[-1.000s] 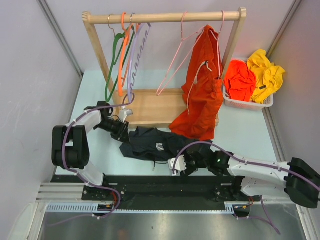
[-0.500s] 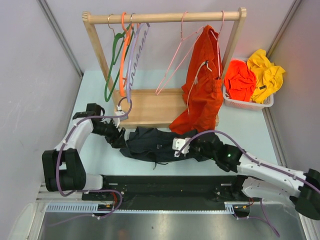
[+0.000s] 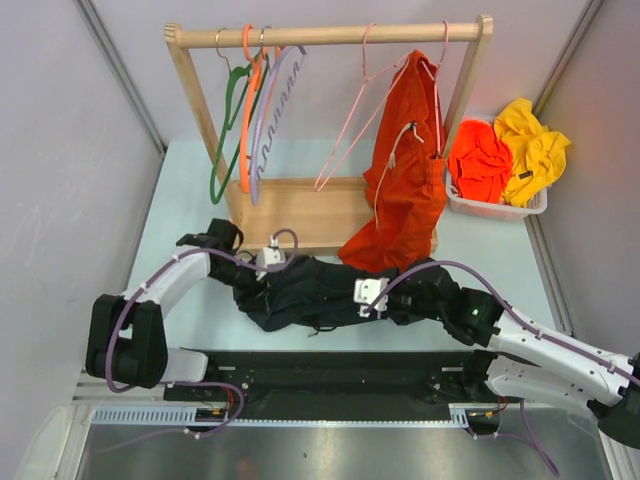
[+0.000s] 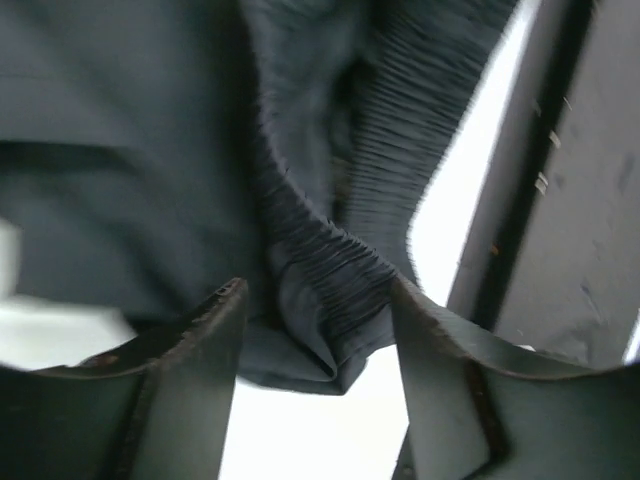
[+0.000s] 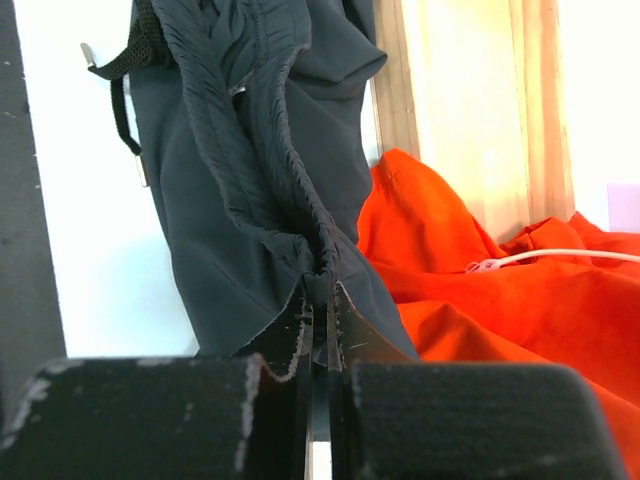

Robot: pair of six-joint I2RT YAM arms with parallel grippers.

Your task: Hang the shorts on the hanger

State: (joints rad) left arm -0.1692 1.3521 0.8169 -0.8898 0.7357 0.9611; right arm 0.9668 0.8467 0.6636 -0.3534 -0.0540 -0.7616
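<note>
The black shorts [image 3: 305, 290] lie crumpled on the table in front of the rack's wooden base. My left gripper [image 3: 262, 272] is at their left end and stands open. In the left wrist view a fold of the ribbed waistband [image 4: 330, 290] sits between its fingers [image 4: 195, 370], unpinched. My right gripper [image 3: 380, 297] is at the shorts' right end, shut on a ridge of the waistband [image 5: 322, 262]. The pale-pink hanger [image 3: 347, 125] hangs bare from the rail [image 3: 330, 36], left of the orange garment.
Bright orange shorts [image 3: 405, 170] hang from another hanger, their hem resting on the wooden base [image 3: 300, 210] beside my right gripper. Green, orange and lilac hangers [image 3: 250, 110] hang at the rail's left. A white basket [image 3: 497, 208] of orange and yellow clothes stands at the back right.
My left gripper let go of the shorts' left edge, opened and moved right over the waistband. My right gripper moved up to the shorts and shut on them.
</note>
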